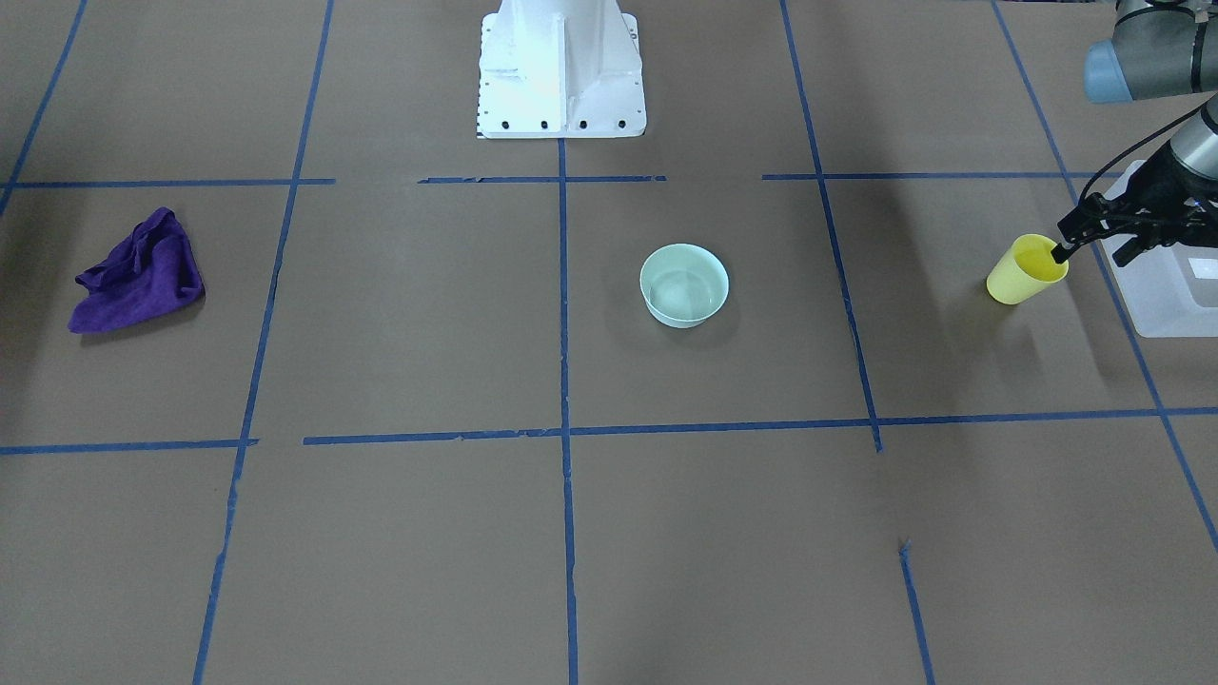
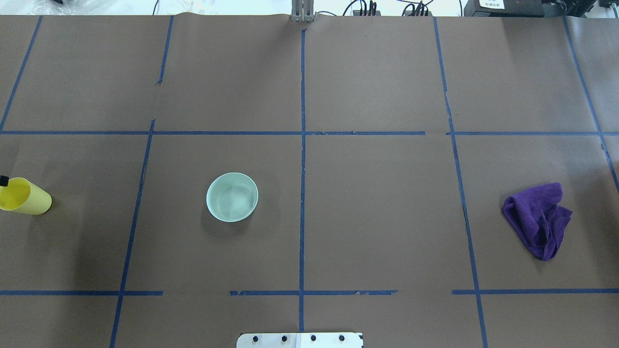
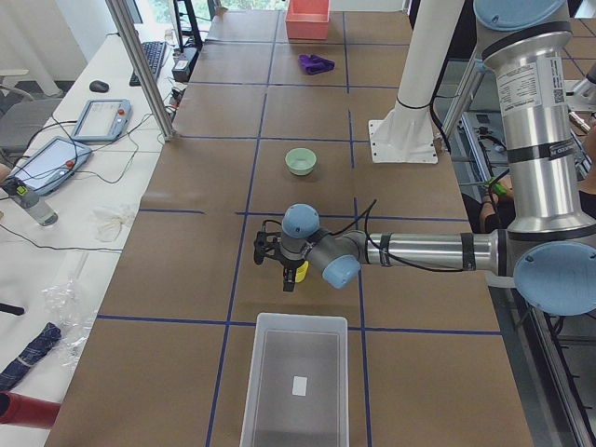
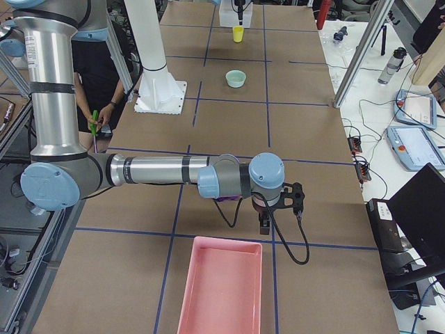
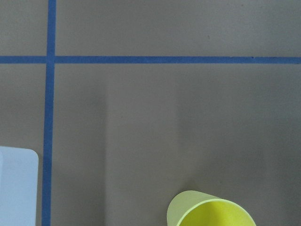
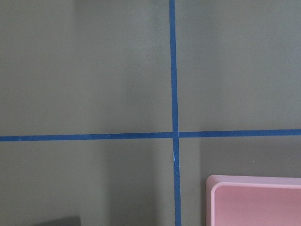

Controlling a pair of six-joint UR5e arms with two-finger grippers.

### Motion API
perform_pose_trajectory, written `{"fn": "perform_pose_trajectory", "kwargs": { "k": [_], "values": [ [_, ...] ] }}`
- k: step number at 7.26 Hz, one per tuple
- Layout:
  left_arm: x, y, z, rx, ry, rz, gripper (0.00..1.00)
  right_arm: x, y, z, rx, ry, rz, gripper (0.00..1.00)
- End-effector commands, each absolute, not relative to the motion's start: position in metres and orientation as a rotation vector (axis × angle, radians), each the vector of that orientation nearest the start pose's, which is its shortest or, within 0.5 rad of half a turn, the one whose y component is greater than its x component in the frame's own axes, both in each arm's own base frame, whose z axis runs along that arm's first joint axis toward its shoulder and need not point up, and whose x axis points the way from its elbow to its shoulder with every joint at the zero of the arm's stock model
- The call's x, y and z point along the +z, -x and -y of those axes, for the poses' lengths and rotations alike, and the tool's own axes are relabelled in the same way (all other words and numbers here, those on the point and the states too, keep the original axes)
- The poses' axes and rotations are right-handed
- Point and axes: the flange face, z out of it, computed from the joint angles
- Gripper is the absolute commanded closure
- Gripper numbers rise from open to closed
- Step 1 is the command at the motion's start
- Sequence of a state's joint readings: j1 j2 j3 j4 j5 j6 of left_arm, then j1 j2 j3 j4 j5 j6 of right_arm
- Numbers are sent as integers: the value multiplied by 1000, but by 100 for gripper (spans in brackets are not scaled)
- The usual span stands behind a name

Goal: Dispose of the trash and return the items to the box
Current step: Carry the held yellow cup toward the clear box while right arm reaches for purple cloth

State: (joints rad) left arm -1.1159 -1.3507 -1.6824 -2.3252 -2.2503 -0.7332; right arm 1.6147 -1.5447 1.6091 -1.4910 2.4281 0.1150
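The yellow cup (image 1: pixel 1023 274) is at the table's left end, beside the translucent white box (image 1: pixel 1166 285). My left gripper (image 1: pixel 1064 249) is at the cup's rim, with one finger above the mouth, and is open. The cup also shows in the overhead view (image 2: pixel 26 197) and at the bottom of the left wrist view (image 5: pixel 211 214). The mint-green bowl (image 1: pixel 683 285) stands upright and alone near the table's middle. My right gripper (image 4: pixel 265 223) hangs above the table's other end by a pink tray (image 4: pixel 219 285). It is open.
A crumpled purple cloth (image 2: pixel 539 220) lies at the table's right end. The robot's white base (image 1: pixel 559 67) stands at the table's back edge. The box's corner (image 5: pixel 16 188) shows in the left wrist view, and the pink tray's corner (image 6: pixel 254 202) in the right wrist view.
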Motion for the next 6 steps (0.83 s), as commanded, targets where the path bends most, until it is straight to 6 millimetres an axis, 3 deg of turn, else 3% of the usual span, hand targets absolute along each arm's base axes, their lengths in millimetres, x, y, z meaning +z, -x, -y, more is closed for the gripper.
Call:
{"fn": "perform_pose_trajectory", "kwargs": {
  "k": [1,3,4,5,6],
  "values": [
    [625,-136,407,-19,-132,-886,1,614,-79,507,86,-101,859,0],
    [633,-154,401,15,-105,-877,1,616,-78,507,87,-96,857,0],
    [635,-158,400,24,-98,-875,5,615,-78,507,84,-99,857,0],
    [636,-158,400,22,-96,-874,30,615,-78,507,86,-99,857,0],
    [637,-159,402,20,-96,-873,70,615,-78,506,86,-97,859,0]
  ]
}}
